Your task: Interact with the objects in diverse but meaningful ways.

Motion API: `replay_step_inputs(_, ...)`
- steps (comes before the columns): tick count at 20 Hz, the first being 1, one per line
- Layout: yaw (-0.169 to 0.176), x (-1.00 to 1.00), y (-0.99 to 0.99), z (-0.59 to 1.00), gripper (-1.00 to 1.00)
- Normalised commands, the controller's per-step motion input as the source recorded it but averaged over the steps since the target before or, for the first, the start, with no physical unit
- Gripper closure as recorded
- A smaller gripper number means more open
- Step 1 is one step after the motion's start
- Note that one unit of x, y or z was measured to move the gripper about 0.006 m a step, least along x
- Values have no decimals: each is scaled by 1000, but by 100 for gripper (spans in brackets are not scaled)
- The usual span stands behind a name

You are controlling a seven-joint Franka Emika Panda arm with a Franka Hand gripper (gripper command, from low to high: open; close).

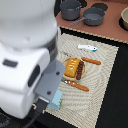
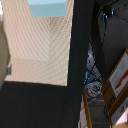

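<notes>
A ridged orange-yellow block (image 1: 72, 66) and a thin dark-brown stick (image 1: 80, 71) lie side by side on a round tan plate (image 1: 67, 74) in the middle of the beige mat (image 1: 102, 80). Farther back on the mat lies a small white bone-shaped piece (image 1: 87, 48). A light blue block lies at the mat's near edge, and its blue edge (image 2: 47, 7) shows in the wrist view. The arm's grey hand (image 1: 50, 81) hangs just above and beside the blue block. One of its fingers shows at the left edge of the wrist view.
Two orange-handled pieces of cutlery (image 1: 91, 61) (image 1: 76, 85) lie on the mat either side of the plate. Grey pots (image 1: 70, 9) (image 1: 94, 16) stand at the back on a brown surface. The wrist view shows black tabletop (image 2: 40, 105), then cables and a cardboard box (image 2: 117, 80) beyond its edge.
</notes>
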Motion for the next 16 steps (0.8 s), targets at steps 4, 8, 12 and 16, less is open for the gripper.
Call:
replay_step_inputs(4, -70, 89, 1000, 11, -100)
replay_step_inputs(8, -56, 60, 972, -129, -100)
replay_step_inputs(12, -31, 196, 1000, -77, -100)
replay_step_inputs(16, -18, 264, 1000, -19, -100)
